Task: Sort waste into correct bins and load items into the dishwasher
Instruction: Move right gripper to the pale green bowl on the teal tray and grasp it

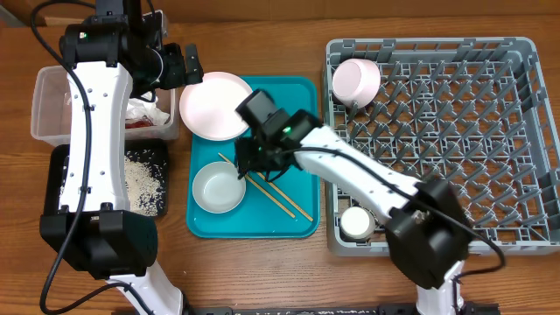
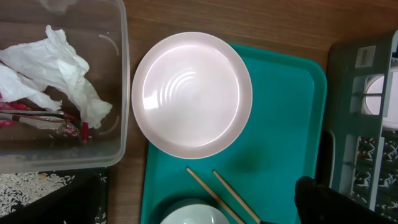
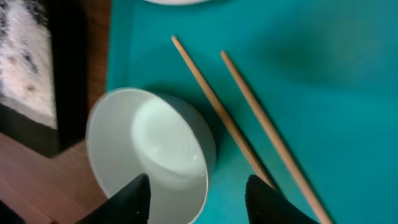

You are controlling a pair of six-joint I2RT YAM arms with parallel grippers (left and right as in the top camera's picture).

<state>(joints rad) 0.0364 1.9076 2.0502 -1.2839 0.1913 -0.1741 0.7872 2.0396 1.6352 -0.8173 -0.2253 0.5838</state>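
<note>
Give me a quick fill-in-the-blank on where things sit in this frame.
The loose rice lies in the ___ tray.
___ chopsticks lie on the teal tray.
The ___ bowl sits in the grey rack.
The crumpled tissue lies in the ___ tub.
Missing words: black; two; pink; clear.

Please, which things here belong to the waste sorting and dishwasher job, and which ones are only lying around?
Part of the job:
pink plate, grey-green bowl, chopsticks, pink bowl, white cup, dish rack, clear tub, tissue, wrapper, black tray, rice.

Just lying about:
teal tray, wooden table.
</note>
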